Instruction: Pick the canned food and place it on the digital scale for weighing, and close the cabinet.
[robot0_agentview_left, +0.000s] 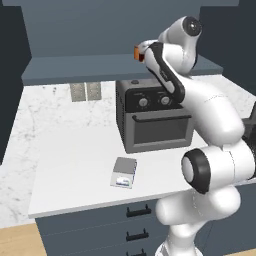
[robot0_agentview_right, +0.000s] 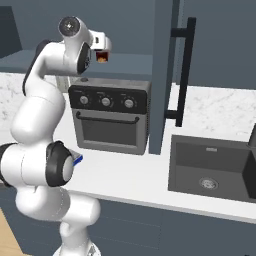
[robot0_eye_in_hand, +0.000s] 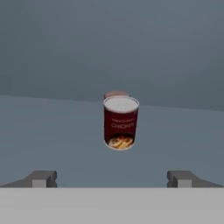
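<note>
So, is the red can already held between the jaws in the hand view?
No, the canned food stands on the cabinet shelf ahead of the gripper, whose jaws are spread wide with empty space between them.

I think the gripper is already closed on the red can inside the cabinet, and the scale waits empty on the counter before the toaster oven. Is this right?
Not quite. The gripper is open, its fingertips wide apart, and the red can stands apart ahead of it in the cabinet, as the hand view shows. The scale does sit empty on the counter before the toaster oven.
</note>
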